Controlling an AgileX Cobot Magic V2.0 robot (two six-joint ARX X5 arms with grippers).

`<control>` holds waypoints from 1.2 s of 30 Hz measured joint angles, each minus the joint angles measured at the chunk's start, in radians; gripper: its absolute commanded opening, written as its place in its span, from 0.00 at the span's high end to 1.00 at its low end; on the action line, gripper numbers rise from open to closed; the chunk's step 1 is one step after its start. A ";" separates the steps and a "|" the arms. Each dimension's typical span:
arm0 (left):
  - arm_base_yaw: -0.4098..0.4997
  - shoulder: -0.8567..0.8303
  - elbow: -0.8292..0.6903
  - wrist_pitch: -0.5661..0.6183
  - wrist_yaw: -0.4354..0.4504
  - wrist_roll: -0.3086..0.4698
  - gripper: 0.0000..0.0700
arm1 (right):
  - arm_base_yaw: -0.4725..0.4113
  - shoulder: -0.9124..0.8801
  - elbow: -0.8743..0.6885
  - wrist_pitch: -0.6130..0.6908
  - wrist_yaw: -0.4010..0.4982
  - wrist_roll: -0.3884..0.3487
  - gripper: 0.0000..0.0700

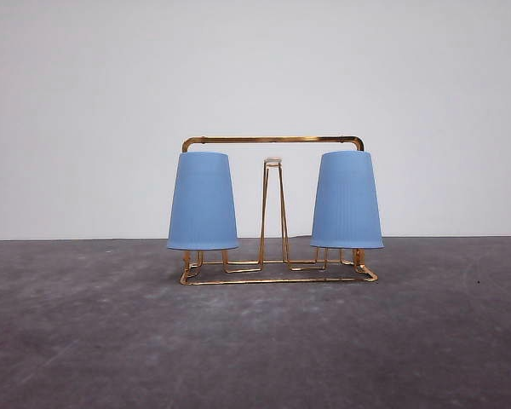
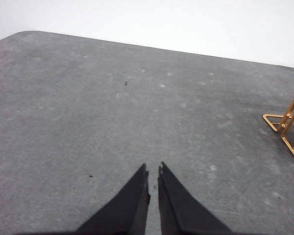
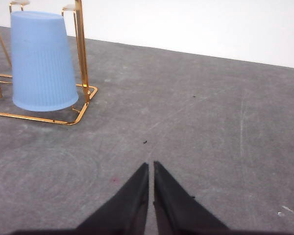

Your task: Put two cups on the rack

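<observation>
Front view: both cups, left cup (image 1: 203, 201) and right cup (image 1: 347, 200), were seen inverted on the rack (image 1: 272, 140) at its two ends, rack on the grey table (image 1: 255, 341). Left end effector (image 2: 154, 169) and right end effector (image 3: 151, 165) were closed to a narrow slit, empty, above bare table.
</observation>
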 measured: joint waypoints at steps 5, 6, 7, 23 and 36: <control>0.000 0.000 0.000 0.000 0.000 0.000 0.98 | 0.000 0.000 0.000 0.000 0.000 0.000 0.98; 0.000 0.000 0.000 0.000 0.000 0.000 0.98 | 0.000 0.000 0.000 0.000 0.000 0.000 0.98; 0.000 0.000 0.000 0.000 0.000 0.000 0.98 | 0.000 0.000 0.000 0.000 0.000 0.000 0.98; 0.000 0.000 0.000 0.000 0.000 0.000 0.98 | 0.000 0.000 0.000 0.000 0.000 0.000 0.98; 0.000 0.000 0.000 0.000 0.000 0.000 0.98 | 0.000 0.000 0.000 0.000 0.000 0.000 0.98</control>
